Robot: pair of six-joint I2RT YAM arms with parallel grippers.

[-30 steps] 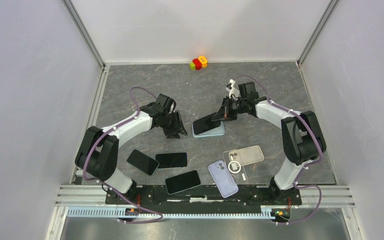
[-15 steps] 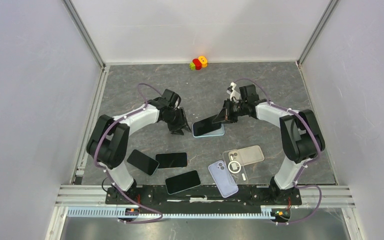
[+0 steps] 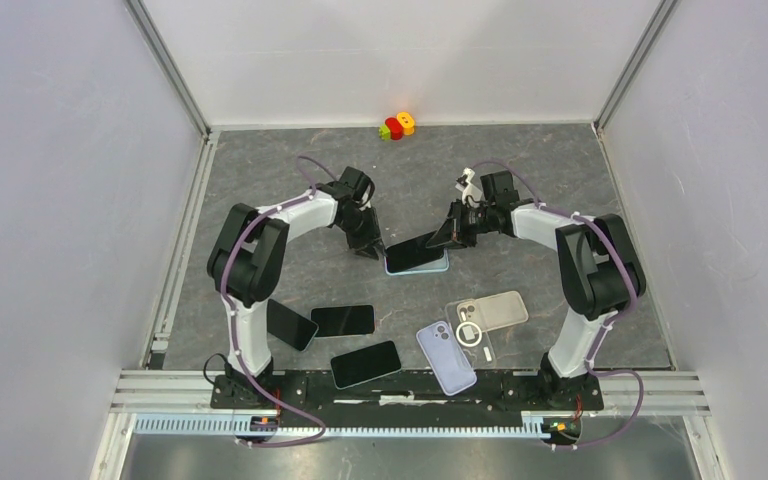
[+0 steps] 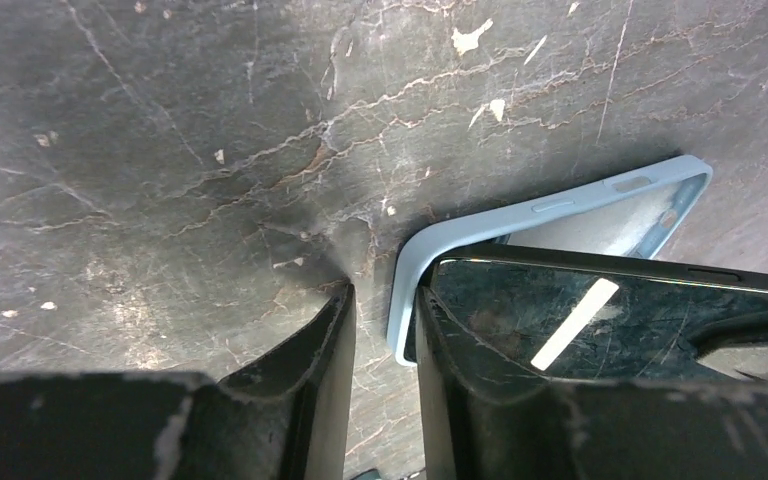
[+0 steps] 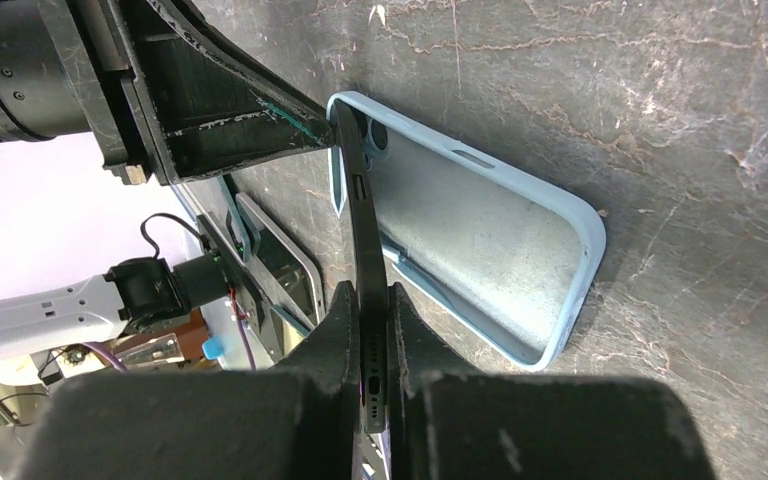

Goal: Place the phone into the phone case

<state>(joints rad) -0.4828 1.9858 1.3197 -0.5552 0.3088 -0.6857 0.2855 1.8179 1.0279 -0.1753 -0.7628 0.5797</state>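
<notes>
Dark marbled stone forms the table (image 3: 260,170), closed in by white walls (image 3: 410,50), and the light-blue phone case (image 5: 480,230) lies on it open side up. The phone (image 5: 368,250) stands tilted over the case: its lower end is down at the case's camera-cutout end and its raised end is pinched across its thickness by the right gripper (image 5: 370,300). The left gripper (image 4: 385,300) sits at that same cutout corner of the case, jaws narrowly spread and astride the case rim, with no clamp visible. Probable faults:

- The inner left finger may be trapped between phone and case wall, which would block seating.
- The phone's lower edge may ride on top of the rim instead of inside it, so that downward pressure bends the soft wall.
- The case may slide or tip on the smooth stone if it is pushed from the raised end without being restrained at the corner.
- The phone may pivot in the thin right-hand grip under side load.
</notes>
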